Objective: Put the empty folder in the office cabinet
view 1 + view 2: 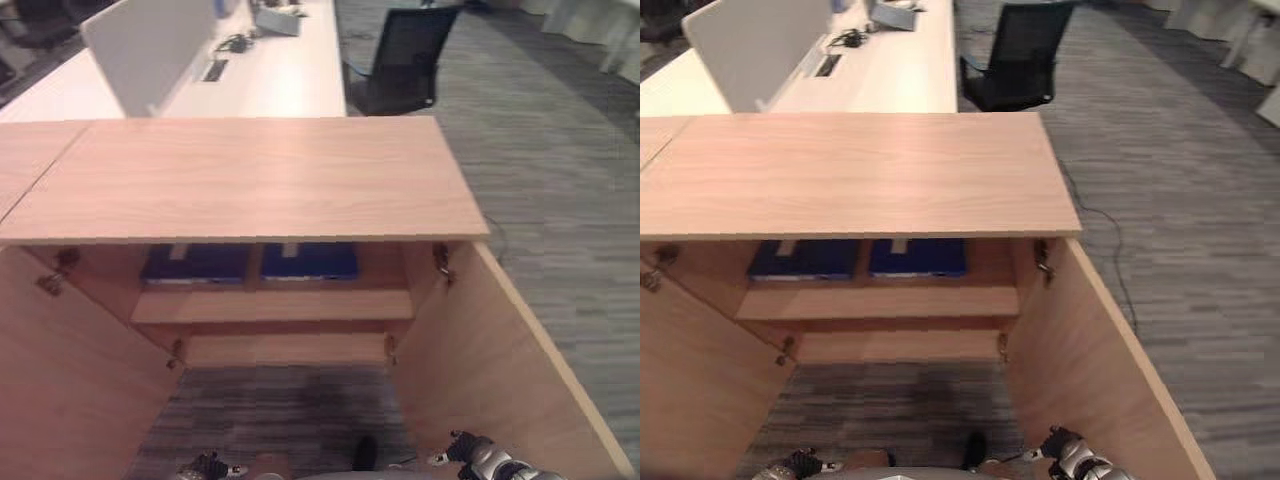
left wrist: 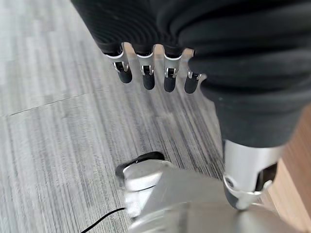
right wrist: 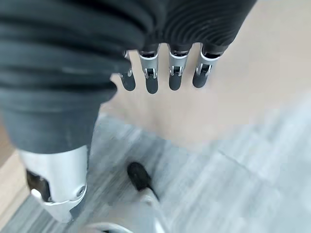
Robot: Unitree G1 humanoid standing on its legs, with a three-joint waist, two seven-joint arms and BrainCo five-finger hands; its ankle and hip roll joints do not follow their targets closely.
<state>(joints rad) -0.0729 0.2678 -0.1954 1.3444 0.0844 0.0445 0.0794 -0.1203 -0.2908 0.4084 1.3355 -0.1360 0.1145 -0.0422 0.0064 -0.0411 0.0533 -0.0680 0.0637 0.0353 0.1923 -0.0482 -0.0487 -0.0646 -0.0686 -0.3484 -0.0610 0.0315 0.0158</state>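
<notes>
The wooden cabinet (image 1: pixel 250 180) stands open, both doors (image 1: pixel 500 350) swung wide, with bare carpet (image 1: pixel 280 410) between them. Two blue folders (image 1: pixel 305 262) lie side by side on the upper shelf (image 1: pixel 270 305), just behind its front edge. The left hand (image 2: pixel 155 73) and right hand (image 3: pixel 165 73) hang low, fingers straight, slightly apart, holding nothing.

Floor (image 1: pixel 560 180) — grey striped carpet throughout, a thin dark cable trailing across it. Long white table (image 1: pixel 270 70) at the far side, carrying a pale upright divider panel (image 1: pixel 150 45) and small desktop clutter. Black mesh office chair (image 1: pixel 405 55) — drawn up beside the white table's end.
</notes>
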